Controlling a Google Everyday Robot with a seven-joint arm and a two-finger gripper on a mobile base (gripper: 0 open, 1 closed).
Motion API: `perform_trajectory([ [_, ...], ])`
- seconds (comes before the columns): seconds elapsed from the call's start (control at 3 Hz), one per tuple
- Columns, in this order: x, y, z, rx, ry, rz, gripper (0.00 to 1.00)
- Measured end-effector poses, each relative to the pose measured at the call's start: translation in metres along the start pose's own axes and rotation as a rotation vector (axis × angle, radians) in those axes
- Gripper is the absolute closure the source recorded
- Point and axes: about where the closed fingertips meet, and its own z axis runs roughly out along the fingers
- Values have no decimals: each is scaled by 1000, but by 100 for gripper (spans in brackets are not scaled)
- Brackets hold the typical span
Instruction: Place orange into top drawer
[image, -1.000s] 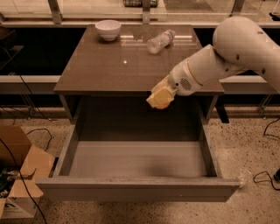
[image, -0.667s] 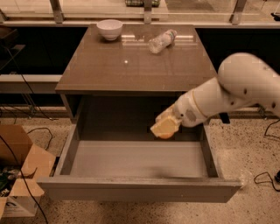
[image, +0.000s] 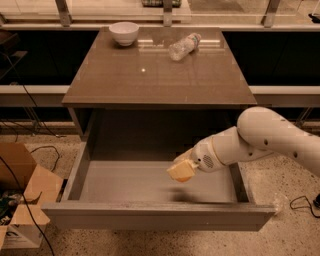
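The top drawer (image: 125, 184) is pulled wide open below the brown cabinet top; its flat grey bottom is bare. My gripper (image: 183, 169) is down inside the drawer's right half, just above the bottom, at the end of the white arm (image: 260, 137) reaching in from the right. It is shut on the orange (image: 179, 173), which shows as a small orange-yellow lump at the tip, sticking out past the fingers. The orange hangs a little above the drawer floor and casts a shadow beneath it.
A white bowl (image: 124, 33) and a clear plastic bottle (image: 184, 46) lying on its side sit at the back of the cabinet top (image: 160, 80). A cardboard box (image: 20, 197) and cables lie on the floor at the left.
The arm has lowered and come toward the front, carrying the orange from the cabinet's top edge down into the open drawer. The drawer, bowl and bottle have not moved.
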Motion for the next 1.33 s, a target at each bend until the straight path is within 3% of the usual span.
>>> perform_trajectory([
  [0.33, 11, -22, 25, 60, -31, 60, 100],
  [0.67, 13, -42, 43, 115, -46, 113, 84],
  [1.0, 11, -42, 44, 117, -50, 114, 53],
  [1.33, 11, -42, 45, 116, -49, 113, 30],
])
